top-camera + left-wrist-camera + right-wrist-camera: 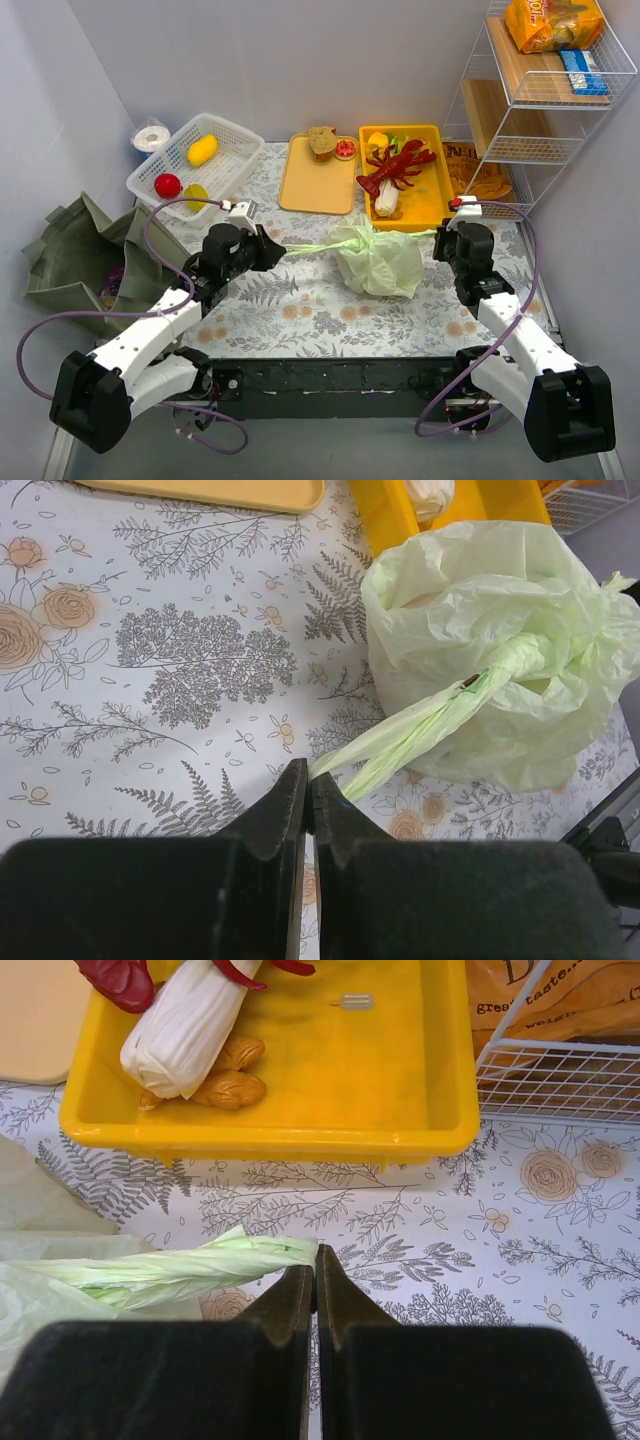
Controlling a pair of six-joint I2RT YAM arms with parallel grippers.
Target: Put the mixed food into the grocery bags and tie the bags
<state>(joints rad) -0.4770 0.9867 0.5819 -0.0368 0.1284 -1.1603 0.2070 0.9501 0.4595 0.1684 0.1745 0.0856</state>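
Observation:
The pale-green plastic bag (pixel 378 260) lies bunched mid-table, its neck twisted. My left gripper (pixel 277 250) is shut on the bag's left handle (pixel 420 735), which is drawn out taut from the bag (pixel 480 630) to my tips (pixel 308 780). My right gripper (pixel 441 243) is shut on the end of the other twisted handle (pixel 180 1268), right at its tips (pixel 316 1260). The red lobster (pixel 400 165) and a white piece (pixel 185 1035) lie in the yellow bin (pixel 400 1100). Bread and a tomato slice (pixel 322 141) sit on the orange tray (pixel 310 185). The dark olive tote (pixel 70 260) lies at the far left.
A white slatted basket (pixel 235 135) with a yellow and a red toy stands at the back left. A wire shelf (pixel 560 110) with orange snack packets stands at the back right, close to the yellow bin and to my right arm (pixel 560 1080).

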